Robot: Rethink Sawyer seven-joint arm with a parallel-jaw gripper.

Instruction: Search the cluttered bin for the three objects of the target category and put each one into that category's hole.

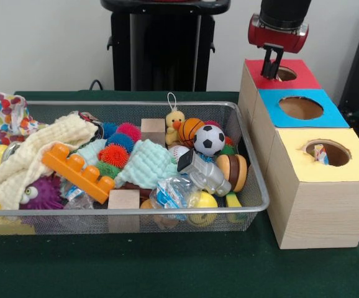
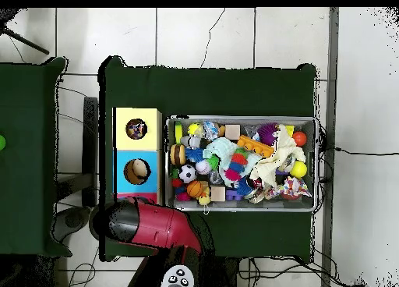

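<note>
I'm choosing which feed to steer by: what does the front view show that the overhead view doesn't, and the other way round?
Only the front view shows the gripper, above the red-surround hole, and the box's wood-grain side walls. The gripper is shut. Only the overhead view shows the arm's red body covering that red end of the box, plus the tiled floor. Both show the bin of toys, a polka-dot fabric piece at one end of it, and something sitting in the yellow-surround hole.

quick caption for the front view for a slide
Sawyer gripper hovers over the red-surrounded hole beside a toy-crammed wire bin; a polka-dot piece drapes its far corner.
</note>
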